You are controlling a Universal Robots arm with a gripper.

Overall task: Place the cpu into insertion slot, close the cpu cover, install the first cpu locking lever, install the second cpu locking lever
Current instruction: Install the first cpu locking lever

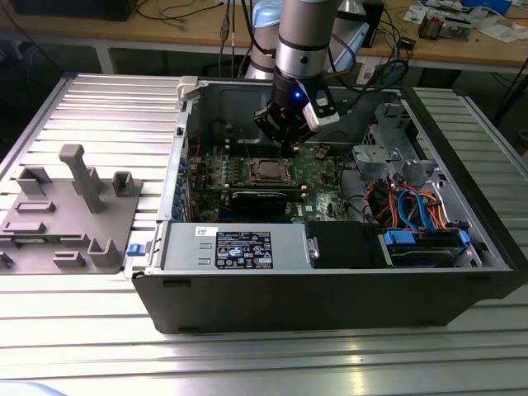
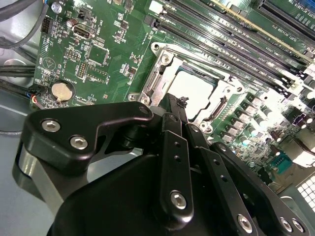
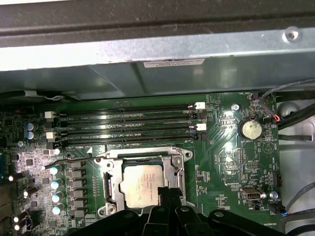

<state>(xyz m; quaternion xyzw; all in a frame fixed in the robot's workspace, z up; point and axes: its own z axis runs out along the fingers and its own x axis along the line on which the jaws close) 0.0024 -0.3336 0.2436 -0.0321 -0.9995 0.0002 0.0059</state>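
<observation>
The cpu lies flat in the insertion slot, its dull silver top facing up; the slot's contact field is hidden under it. The cpu cover lies down around the chip as a silvery frame. A thin wire locking lever sticks out free beside the socket. My gripper hangs just above the socket's edge, its black fingers drawn together with nothing visible between them. In the second wrist view the gripper tips sit at the cover rim beside the cpu. In the exterior view the gripper hovers over the cpu.
Black memory slots run beside the socket, and a coin battery sits nearby. The case's metal wall rises behind. A long black card, the power supply and coloured cables fill the case. A grey fixture stands outside.
</observation>
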